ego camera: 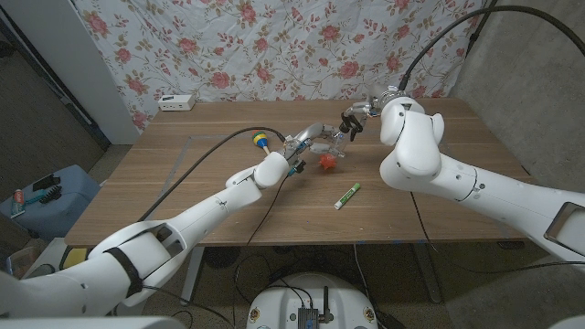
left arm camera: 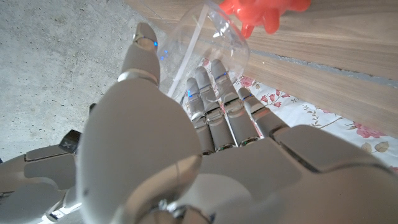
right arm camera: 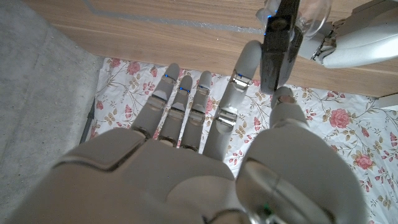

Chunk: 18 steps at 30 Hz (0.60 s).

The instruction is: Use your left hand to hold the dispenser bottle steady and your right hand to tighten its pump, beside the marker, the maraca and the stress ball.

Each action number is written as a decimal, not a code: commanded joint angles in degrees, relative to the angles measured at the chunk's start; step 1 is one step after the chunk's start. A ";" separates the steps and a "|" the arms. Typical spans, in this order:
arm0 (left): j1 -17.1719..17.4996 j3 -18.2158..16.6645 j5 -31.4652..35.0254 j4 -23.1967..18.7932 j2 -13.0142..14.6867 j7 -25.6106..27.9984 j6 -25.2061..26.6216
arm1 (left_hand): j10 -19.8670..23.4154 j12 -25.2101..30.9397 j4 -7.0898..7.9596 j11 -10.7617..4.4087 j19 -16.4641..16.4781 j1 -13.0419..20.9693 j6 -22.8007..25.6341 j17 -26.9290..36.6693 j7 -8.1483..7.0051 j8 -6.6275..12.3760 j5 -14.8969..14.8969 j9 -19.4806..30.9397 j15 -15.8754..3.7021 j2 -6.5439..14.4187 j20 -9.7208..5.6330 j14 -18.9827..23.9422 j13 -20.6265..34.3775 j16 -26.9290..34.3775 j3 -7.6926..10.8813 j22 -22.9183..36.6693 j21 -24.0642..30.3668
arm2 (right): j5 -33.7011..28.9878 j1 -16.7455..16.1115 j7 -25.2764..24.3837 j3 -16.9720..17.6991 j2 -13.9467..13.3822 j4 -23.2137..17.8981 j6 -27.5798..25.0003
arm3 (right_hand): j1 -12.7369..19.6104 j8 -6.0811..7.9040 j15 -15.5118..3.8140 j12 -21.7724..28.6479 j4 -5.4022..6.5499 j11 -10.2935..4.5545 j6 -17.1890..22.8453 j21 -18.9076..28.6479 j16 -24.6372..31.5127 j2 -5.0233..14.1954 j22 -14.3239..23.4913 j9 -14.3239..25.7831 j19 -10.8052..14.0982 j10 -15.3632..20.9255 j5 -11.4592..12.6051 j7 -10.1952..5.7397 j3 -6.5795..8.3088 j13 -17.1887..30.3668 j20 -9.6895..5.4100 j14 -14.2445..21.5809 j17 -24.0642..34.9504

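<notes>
The clear dispenser bottle [ego camera: 331, 143] stands at the table's middle, gripped by my left hand [ego camera: 302, 146]. In the left wrist view my left hand's fingers [left arm camera: 217, 93] wrap the clear bottle [left arm camera: 208, 40]. The black pump [ego camera: 348, 124] tops the bottle, and my right hand [ego camera: 370, 110] pinches it. The right wrist view shows the pump [right arm camera: 281, 43] between the thumb and a finger of my right hand [right arm camera: 205, 143]. The red stress ball [ego camera: 326, 162] lies just in front of the bottle. A green and white marker [ego camera: 347, 195] lies nearer the front. The maraca [ego camera: 260, 140] lies left of my left hand.
A white power strip [ego camera: 176, 101] sits at the table's back left. A flowered curtain [ego camera: 302, 46] hangs behind the table. A blue bin [ego camera: 41, 196] with small items stands on the floor at the left. Black cables [ego camera: 196, 169] run across the table along my left arm.
</notes>
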 commanded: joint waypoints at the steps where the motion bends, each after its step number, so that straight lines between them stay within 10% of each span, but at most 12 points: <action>1: 0.79 -0.42 0.02 -1.05 0.46 0.20 -0.07 | 4.32 0.29 7.44 -3.62 0.27 -0.25 12.93 0.29 -2.86 0.06 0.38 0.18 -7.34 6.82 -5.01 4.02 0.13 0.28 7.77 0.09 -0.06 | -2.85 -1.29 1.22 0.29 1.48 0.68 -0.01 | 0.09 0.55 -0.14 -0.15 0.05 -0.19 0.99 -0.27 -0.36 0.34 0.28 0.11 0.48 0.73 0.54 -0.06 0.77 0.03 -0.15 0.74 0.01; 10: 0.44 -0.38 0.18 -0.78 0.21 0.02 -0.35 | 4.37 0.22 7.42 -3.60 0.26 -0.24 13.04 0.23 -3.17 0.07 0.39 0.18 -7.33 6.79 -4.98 3.90 0.15 0.21 7.79 0.09 -0.06 | -5.06 -2.43 2.25 0.79 1.33 0.38 -0.01 | -0.44 0.34 -0.09 -0.72 0.17 -0.18 0.18 -0.44 -0.80 0.17 0.28 0.03 0.38 0.59 0.55 -0.12 0.89 0.03 -0.20 0.57 0.05; 18: 0.29 -0.39 0.37 -0.47 -0.07 0.36 -0.81 | 4.45 0.13 7.47 -3.64 0.28 -0.30 12.96 0.21 -2.95 -0.01 0.38 0.18 -7.35 6.79 -5.02 4.00 0.12 0.26 7.76 0.09 -0.05 | -6.12 -3.69 0.91 1.48 0.08 -0.66 -0.01 | -2.32 -2.49 0.52 -2.24 0.57 0.45 -5.14 -0.87 -1.54 -0.99 0.30 0.09 -0.67 -1.33 0.08 -0.51 0.23 0.10 0.31 -0.68 0.34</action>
